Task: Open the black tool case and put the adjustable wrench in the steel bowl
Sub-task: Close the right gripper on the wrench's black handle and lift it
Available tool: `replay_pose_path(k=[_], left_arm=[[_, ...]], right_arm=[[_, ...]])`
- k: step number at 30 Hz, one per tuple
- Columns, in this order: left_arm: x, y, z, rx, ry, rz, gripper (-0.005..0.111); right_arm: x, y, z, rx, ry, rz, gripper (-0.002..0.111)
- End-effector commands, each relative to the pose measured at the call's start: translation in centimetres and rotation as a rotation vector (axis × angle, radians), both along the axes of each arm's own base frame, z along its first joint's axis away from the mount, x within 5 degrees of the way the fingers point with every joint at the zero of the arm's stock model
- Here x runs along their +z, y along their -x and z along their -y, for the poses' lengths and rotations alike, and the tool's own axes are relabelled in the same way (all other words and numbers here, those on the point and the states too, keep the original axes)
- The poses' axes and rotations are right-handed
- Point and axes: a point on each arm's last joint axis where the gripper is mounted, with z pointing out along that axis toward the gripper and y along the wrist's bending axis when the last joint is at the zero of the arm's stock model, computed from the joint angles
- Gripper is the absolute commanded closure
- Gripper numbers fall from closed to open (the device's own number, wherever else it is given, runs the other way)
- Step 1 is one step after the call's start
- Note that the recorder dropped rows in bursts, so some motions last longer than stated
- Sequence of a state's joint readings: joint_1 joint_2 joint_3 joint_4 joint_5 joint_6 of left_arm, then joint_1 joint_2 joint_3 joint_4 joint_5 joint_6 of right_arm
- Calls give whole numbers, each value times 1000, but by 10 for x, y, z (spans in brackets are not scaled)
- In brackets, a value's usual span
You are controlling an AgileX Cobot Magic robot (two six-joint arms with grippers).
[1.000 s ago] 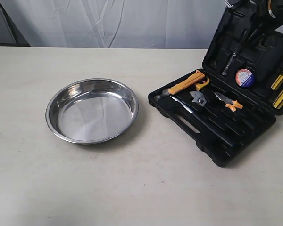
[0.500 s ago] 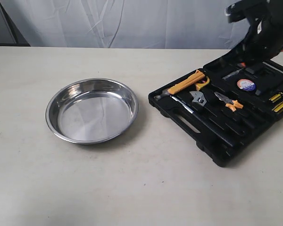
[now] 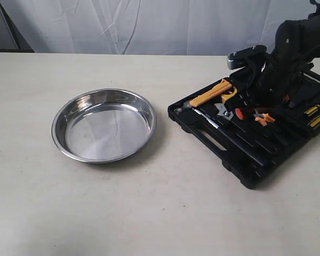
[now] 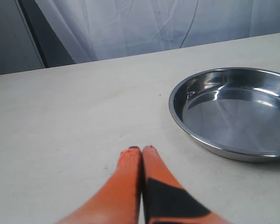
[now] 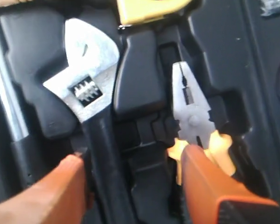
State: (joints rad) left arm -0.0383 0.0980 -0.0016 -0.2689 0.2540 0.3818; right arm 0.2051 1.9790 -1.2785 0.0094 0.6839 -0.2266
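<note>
The right arm (image 3: 290, 50) bends down from the far right over the open rectangular black plastic tool case (image 3: 245, 160), wrist tipped steeply toward the tool slots. Its orange fingers (image 5: 210, 186) are spread wide. Between them lies the black handle of the small silver-headed adjustable wrench (image 5: 88, 88), seated in its slot just beside the orange-handled pliers (image 5: 191, 112). One finger sits at the wrench handle's outer side, the other over the pliers' grip. The left fingers (image 4: 128, 177) are pressed together, holding nothing, well above the pale desk (image 3: 149, 213) near the shallow round steel bowl (image 3: 106, 133), which stands left of the case.
</note>
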Motion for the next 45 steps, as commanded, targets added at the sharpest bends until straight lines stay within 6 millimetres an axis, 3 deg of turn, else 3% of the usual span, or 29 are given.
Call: replay_pose_path(k=[1,5,26,28,37,45], left_arm=[[1,0,0,-1,7,14,106],[1,0,0,-1,7,14,106],[1,0,0,-1,7,14,106],[1,0,0,-1,7,14,106],[1,0,0,-1,7,14,106],[1,0,0,-1,7,14,106]], right_arm=[[-1,2,-16,87,-3,7,53],[-9,3,-26,141,10,3,53],[-59,1,-22,158,86,-92,53],[-63,1,-23,156,84,-101,57],[-68,4,-25,121,52,-141,108],[-68,12,-35,121,-64,-230,109]])
